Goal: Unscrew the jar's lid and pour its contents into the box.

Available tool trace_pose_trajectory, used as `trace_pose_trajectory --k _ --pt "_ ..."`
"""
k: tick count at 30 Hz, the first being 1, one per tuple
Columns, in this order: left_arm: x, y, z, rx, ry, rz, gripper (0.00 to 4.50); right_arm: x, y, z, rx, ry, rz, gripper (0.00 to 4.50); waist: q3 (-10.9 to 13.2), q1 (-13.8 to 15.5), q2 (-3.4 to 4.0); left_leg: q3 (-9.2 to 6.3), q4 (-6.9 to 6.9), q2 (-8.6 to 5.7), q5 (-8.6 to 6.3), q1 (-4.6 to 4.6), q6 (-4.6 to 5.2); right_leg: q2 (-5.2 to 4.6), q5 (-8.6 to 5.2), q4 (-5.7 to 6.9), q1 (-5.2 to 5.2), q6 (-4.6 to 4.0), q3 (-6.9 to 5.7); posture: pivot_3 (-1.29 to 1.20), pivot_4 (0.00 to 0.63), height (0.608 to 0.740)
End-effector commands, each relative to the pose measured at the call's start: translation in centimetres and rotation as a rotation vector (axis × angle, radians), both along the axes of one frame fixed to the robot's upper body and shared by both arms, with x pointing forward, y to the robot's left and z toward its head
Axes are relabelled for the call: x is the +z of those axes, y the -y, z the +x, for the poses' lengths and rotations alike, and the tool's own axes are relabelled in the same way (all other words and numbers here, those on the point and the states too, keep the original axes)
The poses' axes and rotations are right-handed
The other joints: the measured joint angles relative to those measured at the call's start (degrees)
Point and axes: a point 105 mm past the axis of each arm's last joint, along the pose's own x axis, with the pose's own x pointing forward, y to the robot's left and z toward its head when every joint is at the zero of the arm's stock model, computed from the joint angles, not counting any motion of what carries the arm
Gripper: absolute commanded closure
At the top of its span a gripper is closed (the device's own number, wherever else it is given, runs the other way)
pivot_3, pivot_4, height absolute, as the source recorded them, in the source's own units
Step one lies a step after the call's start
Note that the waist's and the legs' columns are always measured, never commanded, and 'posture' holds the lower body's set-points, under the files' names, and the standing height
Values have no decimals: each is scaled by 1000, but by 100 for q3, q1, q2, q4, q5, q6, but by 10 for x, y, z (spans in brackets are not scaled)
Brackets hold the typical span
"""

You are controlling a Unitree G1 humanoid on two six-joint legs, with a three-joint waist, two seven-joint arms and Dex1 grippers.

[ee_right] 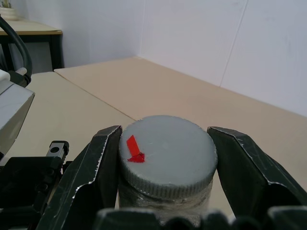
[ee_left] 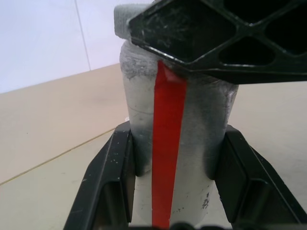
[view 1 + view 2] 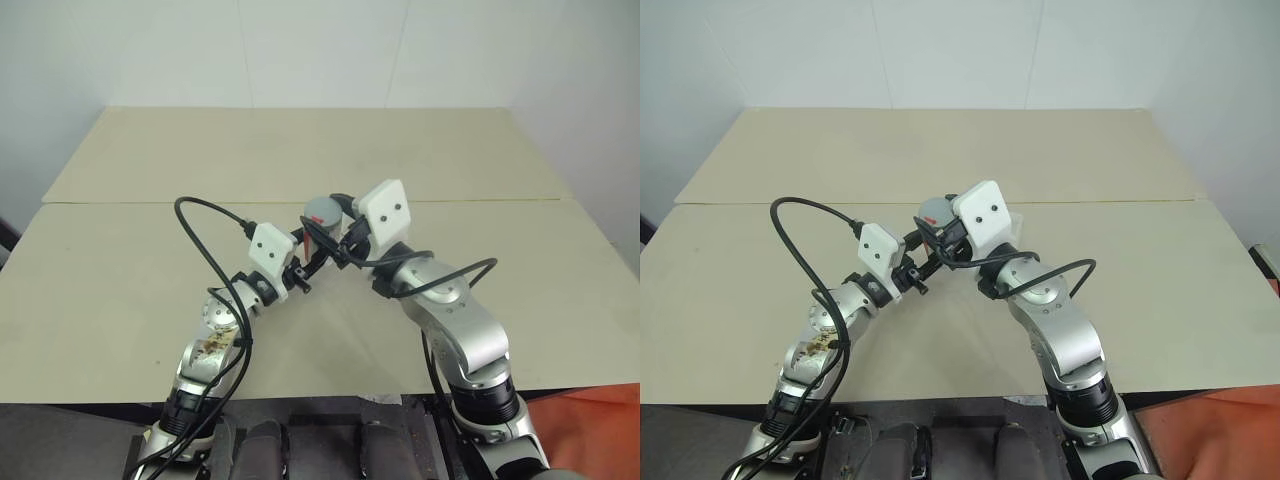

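Unscrewing is in hand: the left gripper clamps the jar above the table, the right gripper seemingly clamps the lid. Next comes a twist.

Bare test room, lab-like rather than a home. Two pale beige benches pushed together, the seam running straight across between them. Bench tops plain and unmarked, no cloth, no dishes. Plain white walls close behind the far bench, panel joints visible, meeting at a corner in the right wrist view. Another small table with dark legs stands against the wall off to one side. Loose black cable loops over the near bench. Orange-red fabric at the near right edge; what it is cannot be made out.
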Motion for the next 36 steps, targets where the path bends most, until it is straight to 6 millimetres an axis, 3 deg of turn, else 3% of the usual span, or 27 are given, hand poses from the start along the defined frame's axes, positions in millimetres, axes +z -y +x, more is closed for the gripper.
trace_pose_trajectory --k 1,20,28,36 --pt "10 0 -3 -8 44 -13 2579 8 1 -3 0 50 1 1541 0 0 0 0 0 0 0 0 0 0 0 0 0 0 0 0 150 740" --pt "6 2 -7 -52 43 -9 2579 5 4 -5 69 49 -13 1706 0 0 0 0 -1 0 0 0 0 0 0 -2 0 0 0 0 150 740" --pt "7 2 -23 -164 57 -5 2579 4 10 -18 372 42 -78 1706 0 -1 0 0 -2 1 0 0 0 0 0 -4 1 0 0 0 150 740" --pt "8 4 -29 -192 60 -16 2579 1 15 -19 722 26 -176 1706 1 -8 0 0 -2 2 0 1 1 1 0 -5 3 0 0 0 150 740"
